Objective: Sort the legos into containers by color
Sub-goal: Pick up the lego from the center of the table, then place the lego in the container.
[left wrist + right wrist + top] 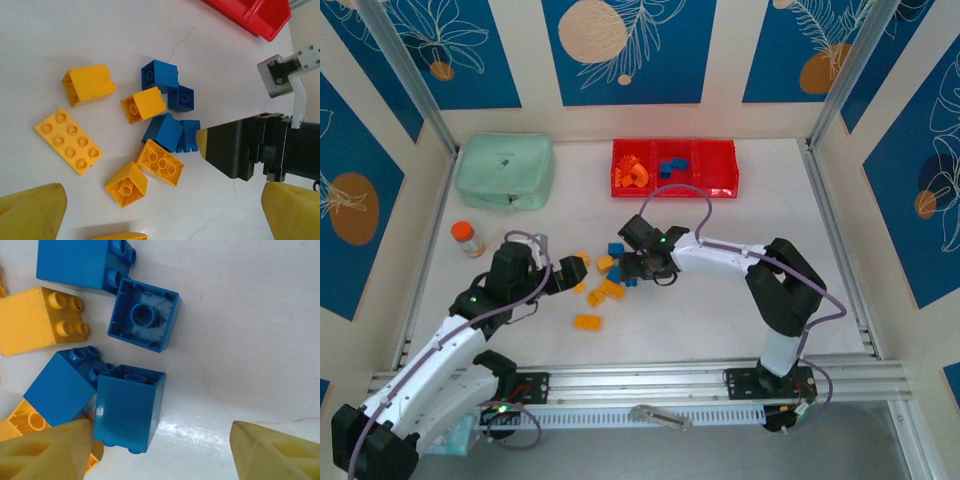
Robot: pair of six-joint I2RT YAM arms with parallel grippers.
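Note:
The legos lie in a loose pile [605, 280] mid-table, yellow and blue. In the left wrist view I see a flat yellow plate [68, 141], several yellow bricks [160, 162] and a blue cluster [170, 131]. My left gripper [165, 220] hovers open over the pile's near side, at the left of the pile [572, 272]. My right gripper [160, 452] is open at the pile's right side [632, 268]. A blue brick [129, 407] lies between its fingers, close to the left finger [45, 450]. The red containers [720, 185] stand at the back; orange legos [632, 172] and blue legos [672, 165] lie inside.
A mint green pouch [506, 170] sits at the back left, and a small orange-capped bottle [468, 238] stands left of my left arm. An aluminium rail [670, 380] runs along the near edge. Patterned walls close in the table on three sides.

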